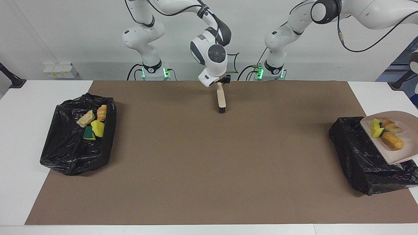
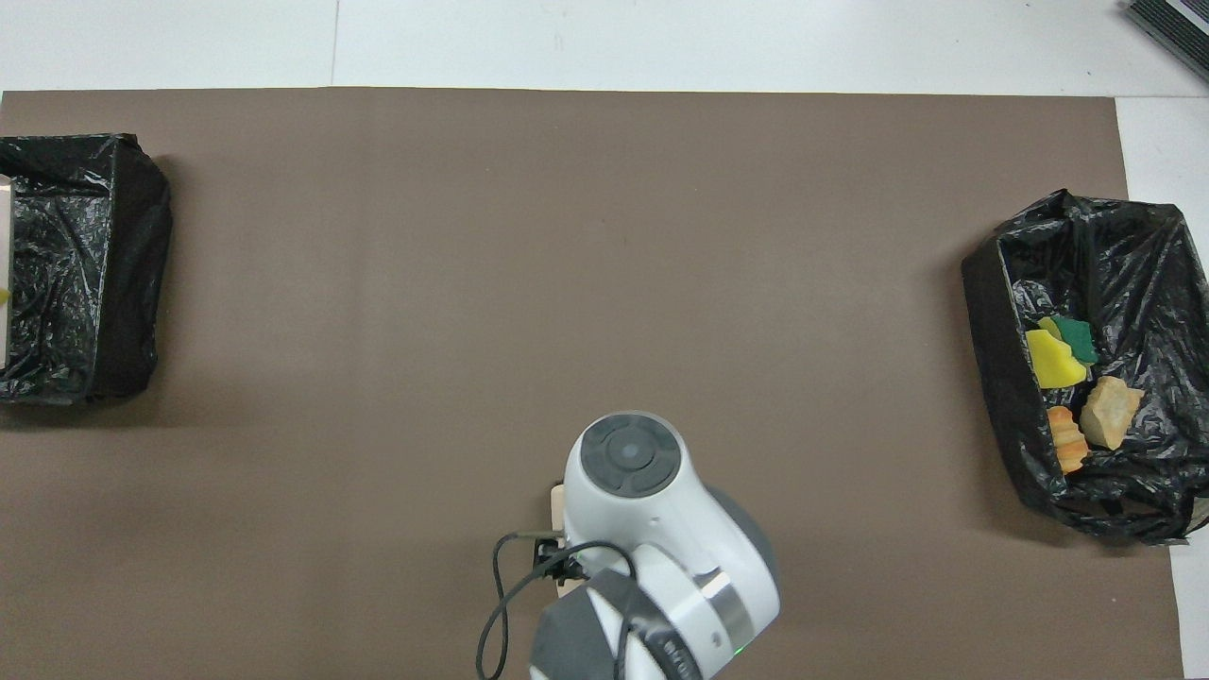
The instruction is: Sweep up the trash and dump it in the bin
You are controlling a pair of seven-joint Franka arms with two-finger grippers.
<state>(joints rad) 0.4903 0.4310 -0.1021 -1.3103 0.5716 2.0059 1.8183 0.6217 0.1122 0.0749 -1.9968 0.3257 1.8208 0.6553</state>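
Observation:
My right gripper (image 1: 224, 79) is opening around the handle of the beige brush (image 1: 221, 98), which hangs with its dark bristles on the brown mat close to the robots; a sliver of the brush shows in the overhead view (image 2: 557, 501). The beige dustpan (image 1: 403, 151) is tilted over the black-lined bin (image 1: 356, 150) at the left arm's end. It carries trash: a yellow-green sponge piece (image 1: 376, 128) and bread-like lumps (image 1: 392, 141). Its handle and my left gripper are out of view. The bin (image 1: 75, 153) at the right arm's end holds several scraps (image 1: 93, 125), also seen from overhead (image 2: 1072, 378).
The brown mat (image 1: 209, 163) covers most of the white table, and both bins stand at its ends. The bin at the left arm's end also shows in the overhead view (image 2: 85, 274). The right arm's wrist (image 2: 652, 510) hides the gripper from above.

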